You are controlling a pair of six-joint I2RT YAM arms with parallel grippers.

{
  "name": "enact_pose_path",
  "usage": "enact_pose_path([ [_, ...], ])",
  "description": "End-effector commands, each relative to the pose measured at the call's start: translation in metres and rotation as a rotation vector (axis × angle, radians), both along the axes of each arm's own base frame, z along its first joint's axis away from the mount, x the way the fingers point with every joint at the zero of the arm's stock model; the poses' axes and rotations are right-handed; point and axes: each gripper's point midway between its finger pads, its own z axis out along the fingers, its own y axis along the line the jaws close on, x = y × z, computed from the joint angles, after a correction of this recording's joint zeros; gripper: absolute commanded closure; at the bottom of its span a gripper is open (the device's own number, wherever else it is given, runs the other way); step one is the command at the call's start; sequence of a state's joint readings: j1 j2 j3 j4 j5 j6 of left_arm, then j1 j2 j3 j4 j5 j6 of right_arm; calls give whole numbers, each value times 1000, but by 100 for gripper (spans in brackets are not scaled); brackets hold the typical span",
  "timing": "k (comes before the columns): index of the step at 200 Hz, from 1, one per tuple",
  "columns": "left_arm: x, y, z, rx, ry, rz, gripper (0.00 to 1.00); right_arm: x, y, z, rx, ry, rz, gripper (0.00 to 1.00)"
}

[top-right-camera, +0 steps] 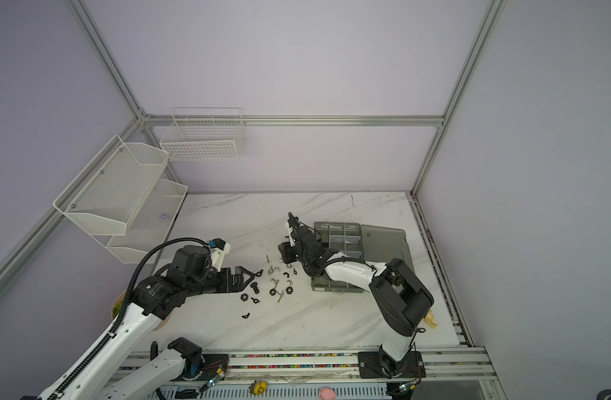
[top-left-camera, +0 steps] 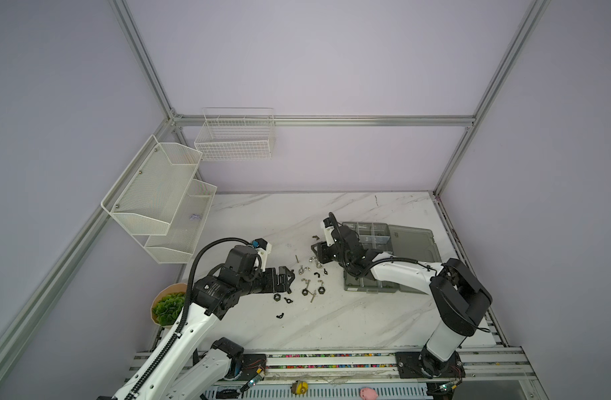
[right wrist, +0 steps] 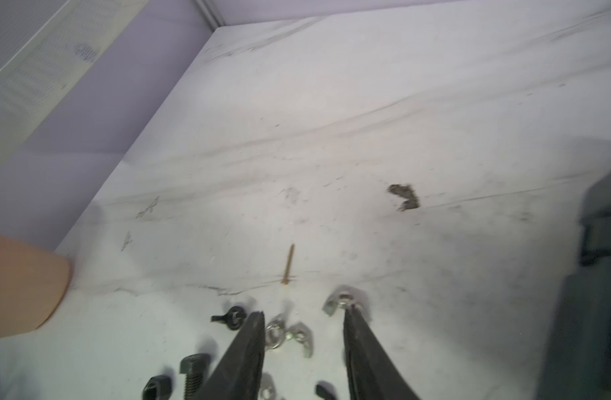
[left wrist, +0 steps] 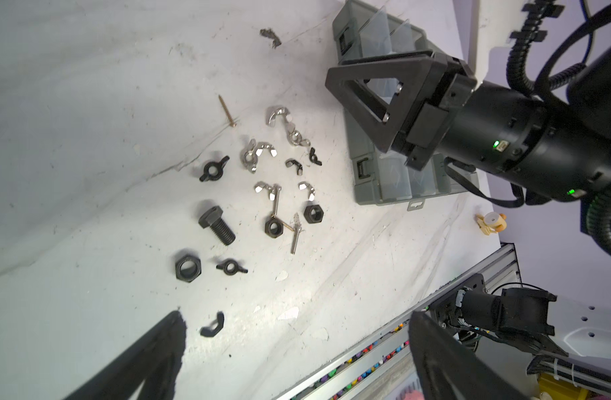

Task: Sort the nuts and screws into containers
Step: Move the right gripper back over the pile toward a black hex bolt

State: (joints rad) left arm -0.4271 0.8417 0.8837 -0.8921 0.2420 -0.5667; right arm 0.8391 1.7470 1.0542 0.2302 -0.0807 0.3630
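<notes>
Black hex nuts [left wrist: 188, 269] lie beside shiny wing nuts [left wrist: 259, 154].

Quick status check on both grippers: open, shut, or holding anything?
Left gripper: open, fingers wide apart, holding nothing.
Right gripper: open, empty, poised over the silver wing nuts.
</notes>
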Motion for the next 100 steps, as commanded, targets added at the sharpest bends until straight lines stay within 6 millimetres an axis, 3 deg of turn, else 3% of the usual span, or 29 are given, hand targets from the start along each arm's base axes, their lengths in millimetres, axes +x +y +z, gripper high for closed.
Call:
enact_pose_path([
  [1, -20, 12, -16, 14, 100, 62, 0, -34, 39, -14, 92, 59, 68, 60],
  [21, -28, 19, -20, 29, 111, 77, 0, -61, 65, -26, 98, 87, 127, 60],
  [56, -35, 20, -21, 17, 119, 78, 0, -88, 85, -47, 37, 103, 161, 60],
  [100, -37, 25, -16, 4, 69, 96, 0, -97, 93, -83, -108, 135, 134, 62],
])
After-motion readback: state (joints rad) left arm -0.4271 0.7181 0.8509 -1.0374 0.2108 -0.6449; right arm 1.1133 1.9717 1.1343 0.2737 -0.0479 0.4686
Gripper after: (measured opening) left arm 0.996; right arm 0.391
